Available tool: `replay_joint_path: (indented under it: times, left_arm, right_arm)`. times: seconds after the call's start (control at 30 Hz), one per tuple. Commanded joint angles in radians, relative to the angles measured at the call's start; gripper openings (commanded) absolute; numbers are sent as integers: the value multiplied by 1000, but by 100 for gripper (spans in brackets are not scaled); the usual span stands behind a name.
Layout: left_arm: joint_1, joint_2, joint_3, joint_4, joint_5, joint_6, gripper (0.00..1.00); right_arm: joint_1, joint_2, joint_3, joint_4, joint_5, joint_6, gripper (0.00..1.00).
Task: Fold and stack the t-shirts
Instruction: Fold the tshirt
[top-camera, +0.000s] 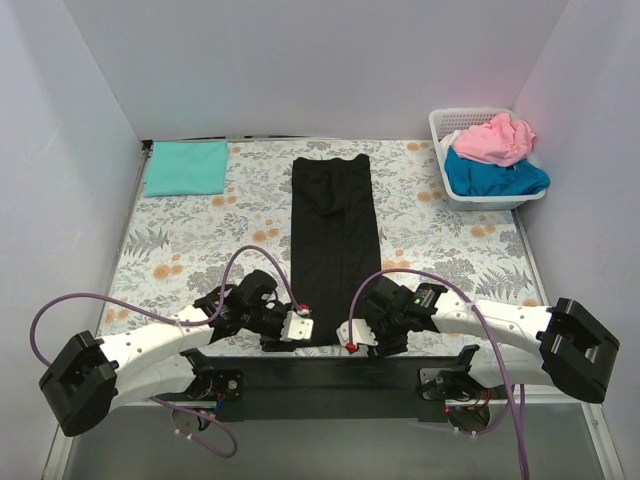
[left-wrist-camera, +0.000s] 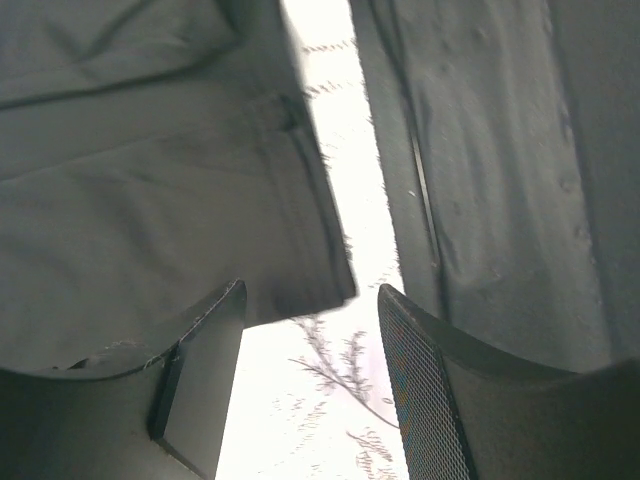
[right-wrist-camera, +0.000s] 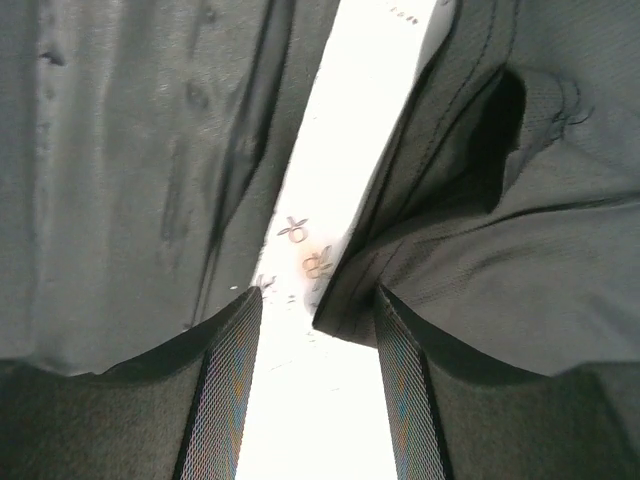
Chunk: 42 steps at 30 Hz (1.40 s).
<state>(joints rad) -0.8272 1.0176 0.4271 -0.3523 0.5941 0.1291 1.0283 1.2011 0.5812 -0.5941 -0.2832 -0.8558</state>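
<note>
The black t-shirt (top-camera: 335, 235) lies folded into a long narrow strip down the middle of the table. My left gripper (top-camera: 300, 328) and right gripper (top-camera: 352, 335) are both at its near end, one at each corner. In the left wrist view the left gripper (left-wrist-camera: 310, 300) is open, with a black cloth corner (left-wrist-camera: 300, 280) just ahead of the fingertips. In the right wrist view the right gripper (right-wrist-camera: 318, 300) is open, with a black hem corner (right-wrist-camera: 350, 315) lying between the fingertips. The mint-green t-shirt (top-camera: 186, 167) lies folded at the back left. The pink t-shirt (top-camera: 495, 138) and bright blue t-shirt (top-camera: 495, 178) are heaped in the basket.
The white lattice basket (top-camera: 450, 122) stands at the back right corner. The flower-and-fern table cloth (top-camera: 200, 250) covers the table. White walls close in the left, back and right sides. A black base bar (top-camera: 330, 375) runs along the near edge.
</note>
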Motion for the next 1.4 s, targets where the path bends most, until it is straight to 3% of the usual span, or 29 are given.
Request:
replay_joint_path:
  times: [0.0,0.23,0.6,0.7,0.73,1.07,1.17,1.2,1.37]
  left_arm:
    - [-35,-11,-19,12,-17,35,54]
    - [-73,18,-36,65,-31,30,54]
    - [-108,38,-48,79,-34,44,48]
    - [-110,61,-53,84,-45,41,45]
    - [-110,73,-59,91,-59,38,40]
    - [-110,93,-83,107,-79,24,34]
    - [-110,95,-80,108,-80,24,27]
    - [-110,95,-79,108,-80,23,19]
    - [-110,85,-71,108,-80,3,1]
  right_arm:
    - [7,5,-9,48,42,-29,56]
    - [10,12,-21,80,90,-15,54]
    - [10,-48,63,-23,53,-32,52]
    - [10,-41,26,11,65,-54,53]
    - [9,-32,-7,55,67,-54,53]
    - [10,34,-89,137,72,-40,52]
    - [10,40,-99,146,73,-43,43]
    - [9,48,-103,146,76,-42,34]
    - [10,43,-115,160,107,-26,6]
